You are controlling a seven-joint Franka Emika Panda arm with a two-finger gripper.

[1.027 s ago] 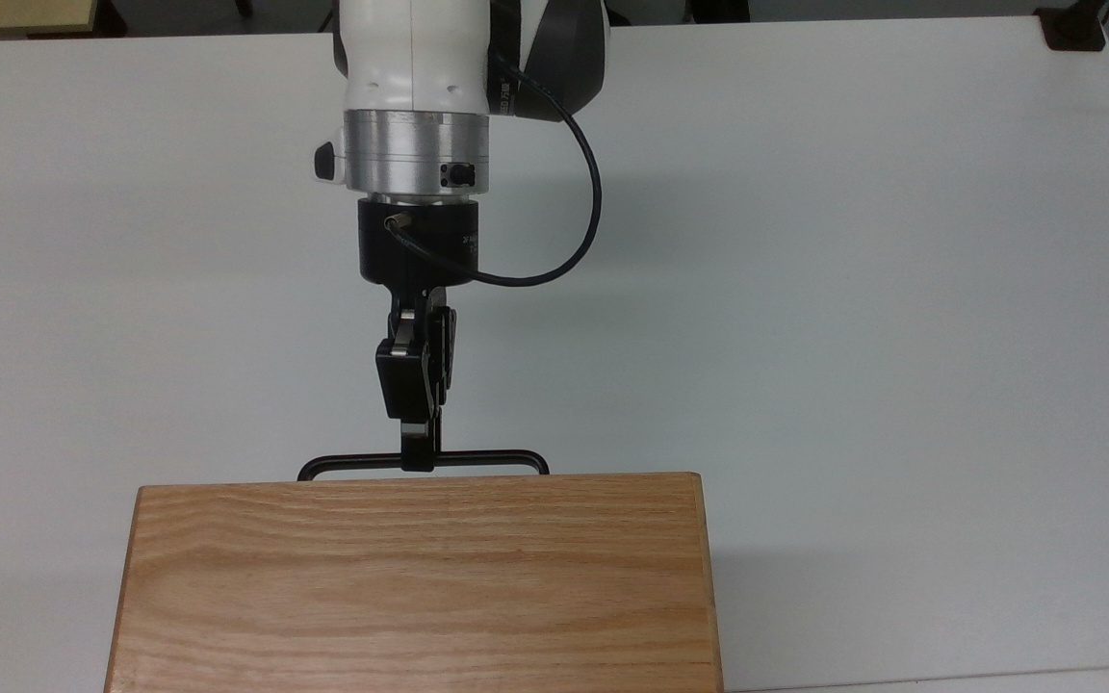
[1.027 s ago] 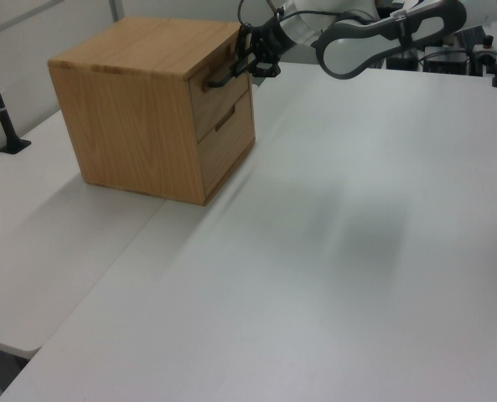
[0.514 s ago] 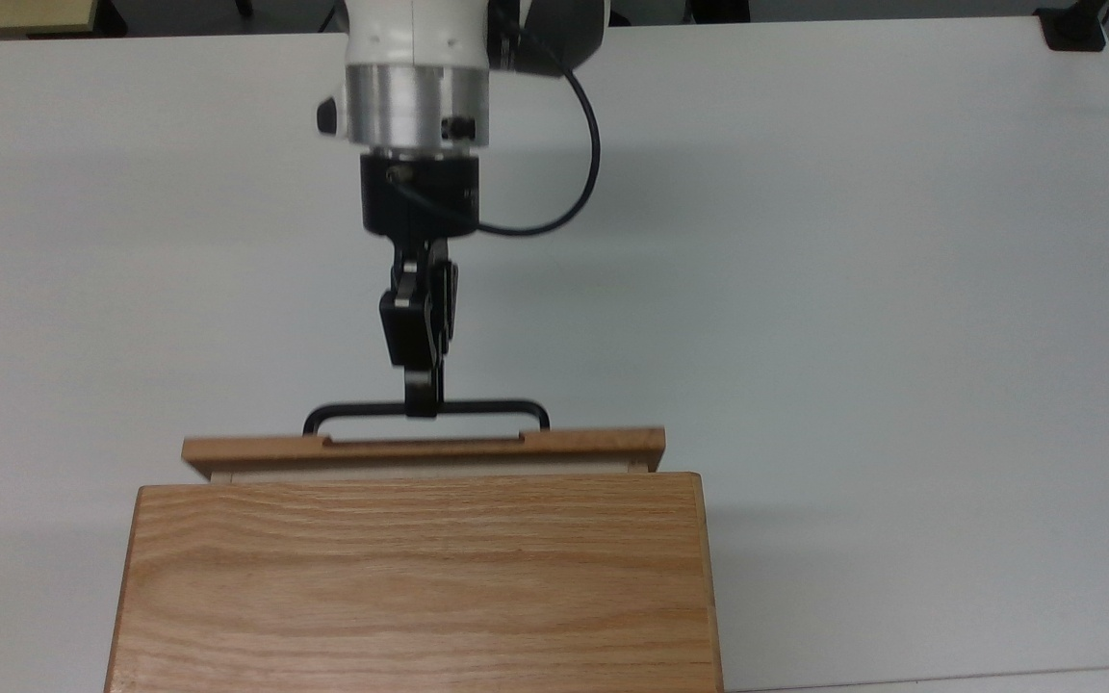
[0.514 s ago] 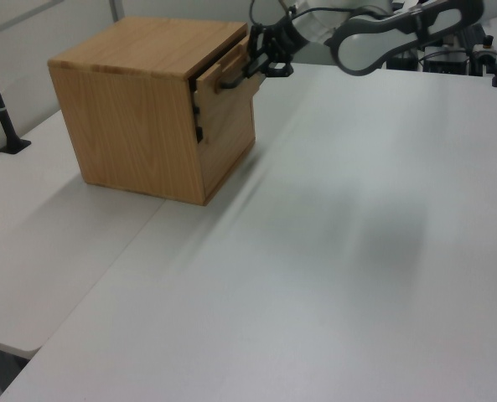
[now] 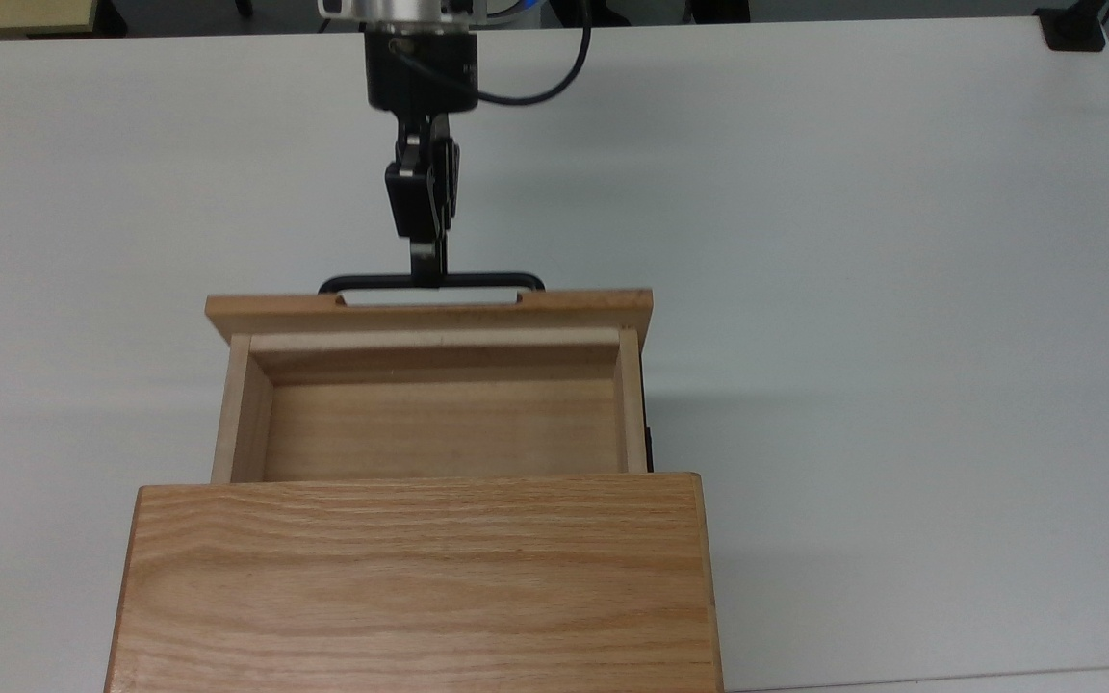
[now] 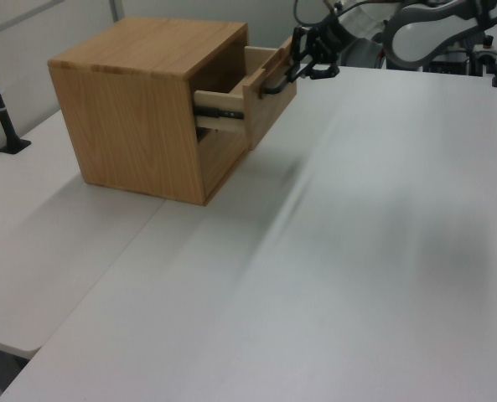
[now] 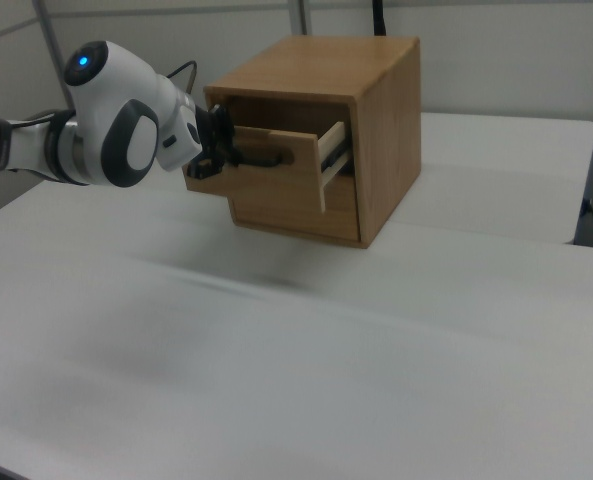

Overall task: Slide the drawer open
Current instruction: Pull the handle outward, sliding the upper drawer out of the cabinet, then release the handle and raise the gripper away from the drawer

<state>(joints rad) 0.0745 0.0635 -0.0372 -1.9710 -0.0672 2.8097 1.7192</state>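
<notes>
The claw [image 5: 427,272] is clamping the black bar handle [image 5: 431,282] of the drawer [image 5: 429,385] near its middle, and the drawer is now standing well out of the oak cabinet [image 5: 415,577]. In the top view its bare wooden floor and side walls are showing between the front panel [image 5: 429,313] and the cabinet's grained top. In the left view the drawer [image 6: 265,92] is riding on a side rail [image 6: 219,102], with the claw [image 6: 302,63] at its handle. One second earlier the front panel was lying flush with the cabinet and only the handle was projecting; half a second earlier a narrow gap had opened. The arm has been retreating toward the top view's upper edge, drawing the drawer along the white desk [image 5: 901,289]. The cabinet itself is sitting where it was. By this showing, the sliding task is judged largely complete; any remaining travel is short.
</notes>
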